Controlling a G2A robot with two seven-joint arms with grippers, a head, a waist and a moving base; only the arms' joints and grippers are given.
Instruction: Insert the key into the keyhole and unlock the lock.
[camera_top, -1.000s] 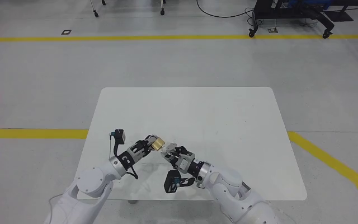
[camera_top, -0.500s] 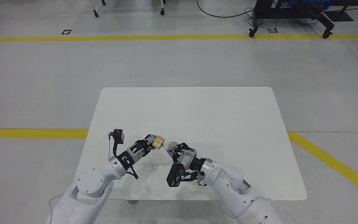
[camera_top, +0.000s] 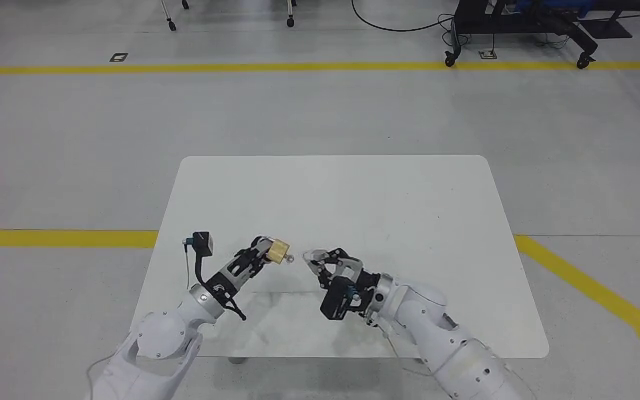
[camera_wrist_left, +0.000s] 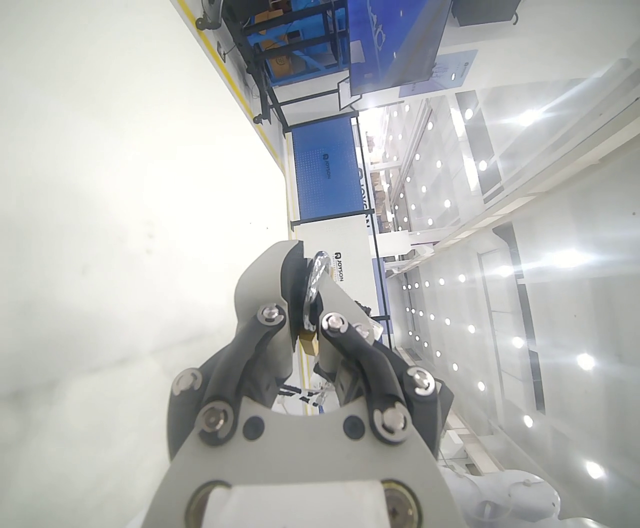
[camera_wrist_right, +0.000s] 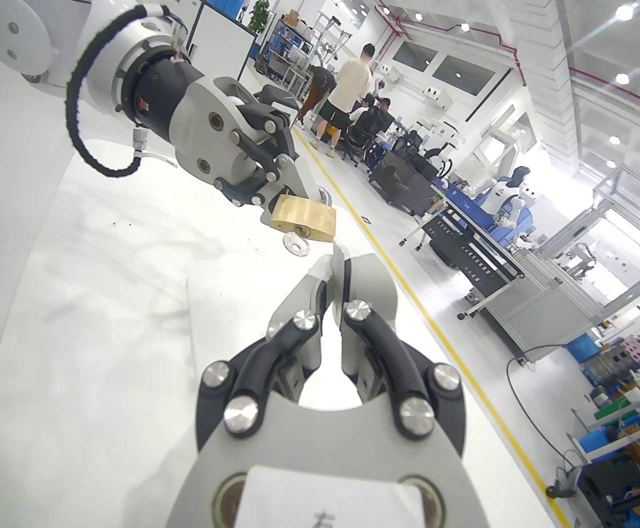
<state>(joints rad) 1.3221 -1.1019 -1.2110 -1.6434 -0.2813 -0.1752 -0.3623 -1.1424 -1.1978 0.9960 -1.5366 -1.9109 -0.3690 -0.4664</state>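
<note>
A brass padlock (camera_wrist_right: 305, 220) hangs in the air over the white table (camera_top: 400, 200), held by its steel shackle (camera_wrist_left: 316, 280). My left gripper (camera_wrist_left: 310, 287) is shut on that shackle. A silver key (camera_wrist_right: 296, 245) sticks out of the keyhole in the padlock's underside. My right gripper (camera_wrist_right: 336, 265) is shut with nothing between its fingers, a short gap away from the key head. From above, the padlock (camera_top: 279, 248) sits at the tip of the left gripper (camera_top: 264, 254), with the right gripper (camera_top: 314, 260) just to its right.
Both arms meet near the table's middle. The table's far half is bare white surface. Beyond it lie grey floor, a yellow floor line (camera_top: 300, 68) and rolling carts (camera_top: 520, 30).
My right gripper has drawn back from the padlock to the right and its wrist has turned. The left gripper has shifted the padlock slightly up and away, with the key left in it.
</note>
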